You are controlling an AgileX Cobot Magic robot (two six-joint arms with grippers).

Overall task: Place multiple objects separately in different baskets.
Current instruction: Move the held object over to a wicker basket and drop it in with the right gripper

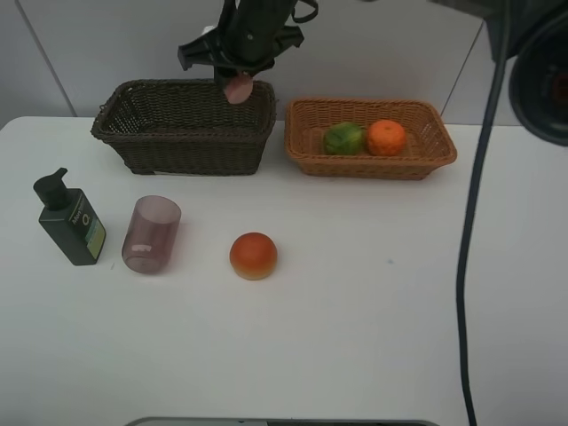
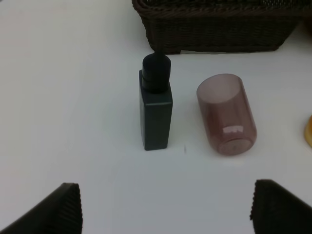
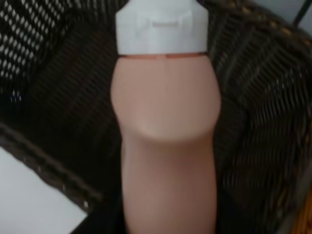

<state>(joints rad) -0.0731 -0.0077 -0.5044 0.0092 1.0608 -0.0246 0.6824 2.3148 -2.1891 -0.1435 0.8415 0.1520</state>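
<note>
Held above dark basket [image 1: 182, 142]: pink bottle [image 1: 238, 88]

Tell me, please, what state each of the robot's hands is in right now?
Left hand: open, holding nothing.
Right hand: closed on the small pink bottle, above the dark brown basket.
</note>
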